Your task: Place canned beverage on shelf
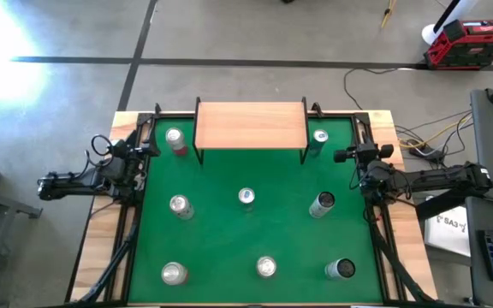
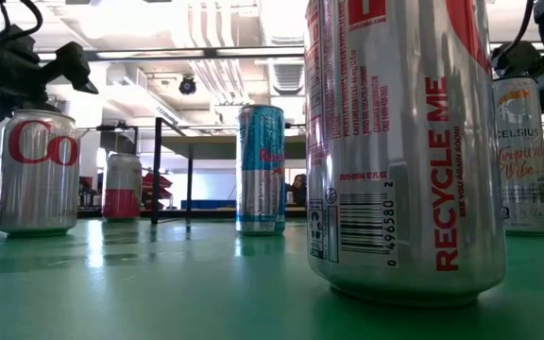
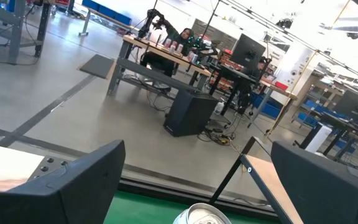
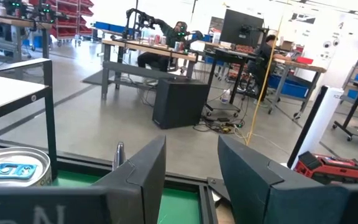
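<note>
Both arms sit parked at the table's edges. The left gripper (image 1: 141, 162) hangs by the left rim with its fingers (image 3: 82, 180) spread wide and nothing between them; in its wrist view a can's silver top (image 3: 201, 215) peeks up low between the two fingers, ahead of them and not gripped. That looks like the red-and-silver can (image 1: 175, 139) standing just left of the shelf (image 1: 251, 125).

Over on the right, the right gripper (image 1: 359, 162) rests by the right rim, fingers (image 4: 140, 171) partly open, holding nothing. Its wrist view catches a can top with a blue tab (image 4: 11, 169) off to one side, beside a black shelf leg (image 4: 50, 118).

The shelf stands at the far edge of the green mat (image 1: 221, 235), wooden top bare, well apart from both grippers.

Count from above: eight cans, all upright on the mat. Two flank the shelf, with the second one (image 1: 318, 139) at its right end. Three stand in a middle row, the centre one blue-topped (image 1: 246, 198). Three more line the near edge. One shelf.
</note>
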